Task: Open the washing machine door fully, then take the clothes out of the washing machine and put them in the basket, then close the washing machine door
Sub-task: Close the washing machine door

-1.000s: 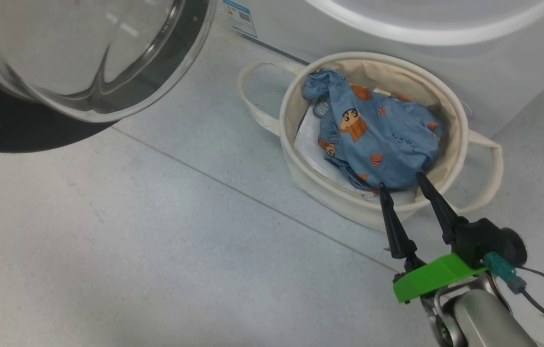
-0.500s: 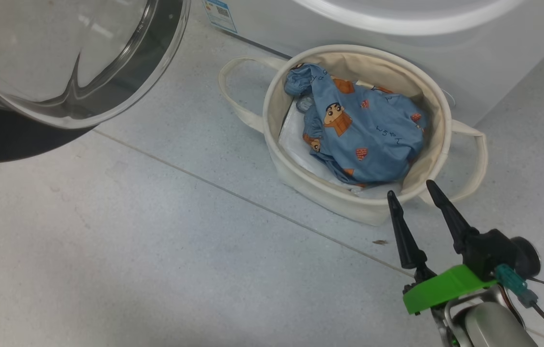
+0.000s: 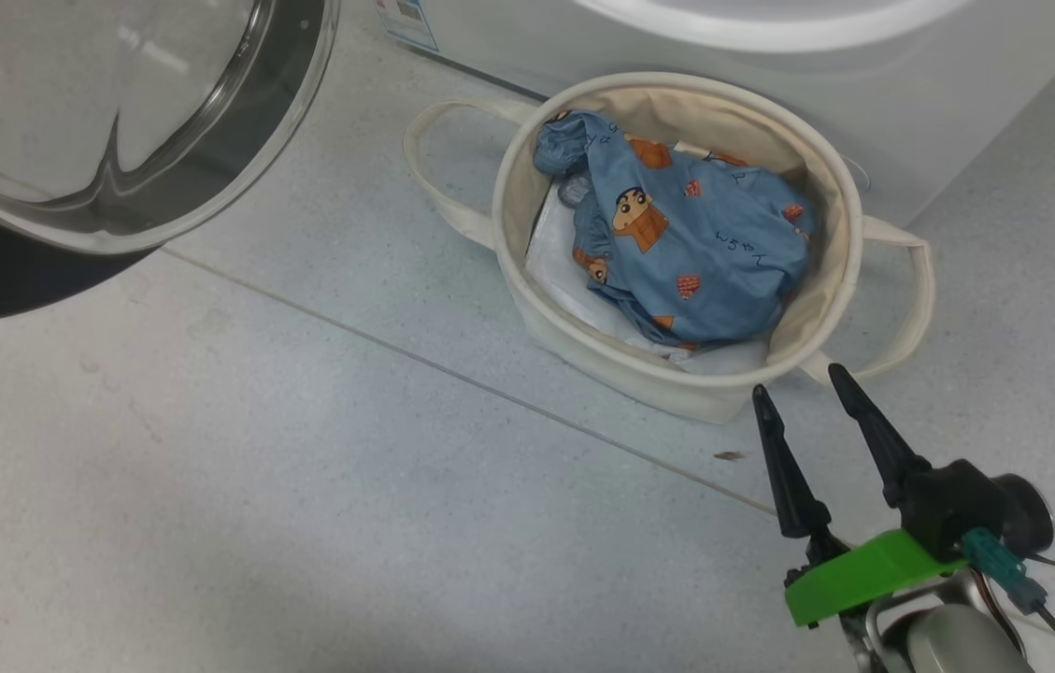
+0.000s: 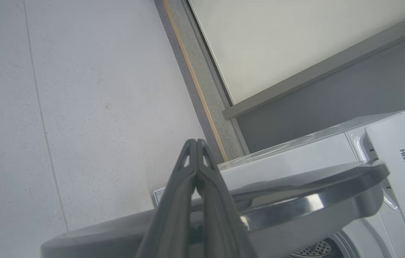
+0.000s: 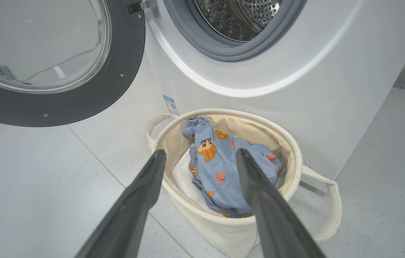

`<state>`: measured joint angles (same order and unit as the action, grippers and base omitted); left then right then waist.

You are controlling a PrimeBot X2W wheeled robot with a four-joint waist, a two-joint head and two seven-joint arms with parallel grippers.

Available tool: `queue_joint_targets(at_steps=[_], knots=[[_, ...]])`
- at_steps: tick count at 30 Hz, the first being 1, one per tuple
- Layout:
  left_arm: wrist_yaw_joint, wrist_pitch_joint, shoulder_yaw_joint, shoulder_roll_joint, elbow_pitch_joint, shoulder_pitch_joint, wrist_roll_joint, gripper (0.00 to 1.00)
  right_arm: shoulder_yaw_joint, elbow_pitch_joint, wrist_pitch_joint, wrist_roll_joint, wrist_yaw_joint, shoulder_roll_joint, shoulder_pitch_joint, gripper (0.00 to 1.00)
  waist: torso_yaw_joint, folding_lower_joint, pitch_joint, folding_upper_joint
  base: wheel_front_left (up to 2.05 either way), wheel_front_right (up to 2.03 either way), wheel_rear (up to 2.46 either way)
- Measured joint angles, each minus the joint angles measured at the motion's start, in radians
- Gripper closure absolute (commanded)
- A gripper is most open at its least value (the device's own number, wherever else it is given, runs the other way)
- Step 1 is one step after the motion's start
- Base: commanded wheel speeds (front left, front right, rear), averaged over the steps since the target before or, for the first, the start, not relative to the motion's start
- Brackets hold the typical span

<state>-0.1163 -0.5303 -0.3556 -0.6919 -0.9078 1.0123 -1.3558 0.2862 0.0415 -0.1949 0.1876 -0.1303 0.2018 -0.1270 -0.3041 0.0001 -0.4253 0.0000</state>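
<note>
Withdrawal is what is noted at the right pincer (image 3: 797, 381). A second ago its tips were held over the near rim of the basket (image 3: 630, 374), at the edge of the clothes (image 3: 695, 252). Now they are found just short of that rim, on the near side of the basket, above the floor (image 3: 303, 467). Its jaws are spread wide and nothing is carried between them.

The clothes are left heaped inside the basket, on a white sheet (image 3: 555, 271). The putting-in step is therefore judged done, and only the closing of the washing machine door (image 5: 116, 82) is judged to remain. No garment is seen in the part of the drum opening (image 5: 238, 21) that is shown above and behind the basket.

The door is swung wide, up and to the left of the basket. The left pincer (image 4: 197, 141) is seen there by the door's edge, its fingers pressed together on nothing.

Broad bare floor is offered to the near side and to the left of the basket. Directly behind the basket, the front of the washing machine (image 5: 295, 71) is set close. The right handle loop (image 3: 910, 299) is laid nearest the open pincer and could be snagged. Whether the basket's rim is cleared by the door's swing cannot be settled.
</note>
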Motion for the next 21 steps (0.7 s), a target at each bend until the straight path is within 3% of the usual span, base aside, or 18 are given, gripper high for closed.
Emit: queue_joint_targets(at_steps=[11,16,17,21], knots=[[-0.007,-0.082,0.032,0.017,-0.015,0.021,-0.013,1.0,-0.009,-0.02,0.006,-0.007,0.0,0.009,-0.002,0.0,0.001,0.0,-0.023,0.0,0.0,0.0,0.0],[-0.007,-0.183,0.056,0.024,-0.011,0.021,-0.035,1.0,-0.021,-0.021,0.009,-0.01,0.0,0.014,-0.002,0.0,-0.013,0.0,-0.023,0.0,0.0,0.0,0.0],[-0.007,-0.253,0.144,0.032,0.062,0.006,0.0,1.0,-0.022,-0.019,0.009,-0.01,0.0,0.014,-0.002,0.0,-0.029,0.0,-0.018,0.0,0.0,0.0,0.0],[-0.008,-0.326,0.256,0.1,0.255,-0.053,0.03,1.0,-0.003,-0.01,0.008,-0.01,0.0,0.012,-0.002,0.0,-0.048,0.0,0.001,0.0,0.0,0.0,0.0]])
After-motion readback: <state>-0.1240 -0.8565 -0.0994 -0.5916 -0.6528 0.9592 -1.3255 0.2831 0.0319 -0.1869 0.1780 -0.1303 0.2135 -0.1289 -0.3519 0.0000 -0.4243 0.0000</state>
